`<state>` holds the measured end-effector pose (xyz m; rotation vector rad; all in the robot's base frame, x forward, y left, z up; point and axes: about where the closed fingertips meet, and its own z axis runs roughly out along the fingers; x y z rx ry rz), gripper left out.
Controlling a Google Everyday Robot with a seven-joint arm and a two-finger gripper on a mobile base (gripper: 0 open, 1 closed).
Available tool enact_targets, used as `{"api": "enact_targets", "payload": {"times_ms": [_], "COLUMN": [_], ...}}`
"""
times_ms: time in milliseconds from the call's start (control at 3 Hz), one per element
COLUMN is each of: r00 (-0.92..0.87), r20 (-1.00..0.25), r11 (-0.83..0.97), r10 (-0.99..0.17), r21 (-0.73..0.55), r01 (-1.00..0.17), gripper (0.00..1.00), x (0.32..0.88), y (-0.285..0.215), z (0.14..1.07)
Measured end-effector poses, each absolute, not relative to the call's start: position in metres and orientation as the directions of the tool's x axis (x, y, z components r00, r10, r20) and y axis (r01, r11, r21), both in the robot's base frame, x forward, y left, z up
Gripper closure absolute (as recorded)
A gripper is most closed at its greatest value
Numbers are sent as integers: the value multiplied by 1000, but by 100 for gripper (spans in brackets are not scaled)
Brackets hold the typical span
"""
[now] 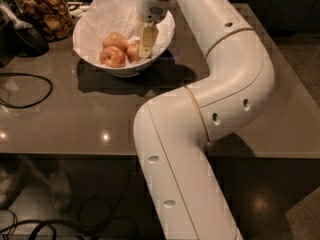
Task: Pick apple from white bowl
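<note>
Reaching tool [145,48]: pale tool on the white jointed arm [220,84], lowered into the wide round white bowl [120,70] towards its 3 o'clock side; how far open it is, and whether it has hold of anything, cannot be told.
Apple: small round reddish-orange apple [133,52] lying in the bowl, just beside the tool, at its 9 o'clock.
Other apples: two similar reddish-orange apples, one [113,57] at 9 o'clock of the first, one [115,40] at 10 o'clock.
Lining: crumpled white paper [100,19], rising past the rim at 12 o'clock.
Bench: smooth grey-brown bench [75,119] carrying the bowl.
Jar: clear glass jar of brown snacks [47,14], at 10 o'clock of the bowl.
Cable: black cable loop [49,86], at 8 o'clock.
</note>
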<state>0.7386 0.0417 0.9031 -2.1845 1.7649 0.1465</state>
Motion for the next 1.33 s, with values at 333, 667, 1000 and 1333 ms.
{"api": "enact_targets", "payload": {"times_ms": [333, 667, 1000, 1333], "r00": [228, 228, 228, 228], "r20": [-282, -282, -282, -282], "r11": [-180, -180, -180, -180], "r10": [-932, -932, -932, -932], "r21": [-188, -188, -188, -188], "r01": [-966, -966, -966, -966], "gripper": [37, 37, 38, 20], "x": [739, 739, 739, 739], "y": [42, 42, 42, 42], "z": [903, 903, 903, 903]}}
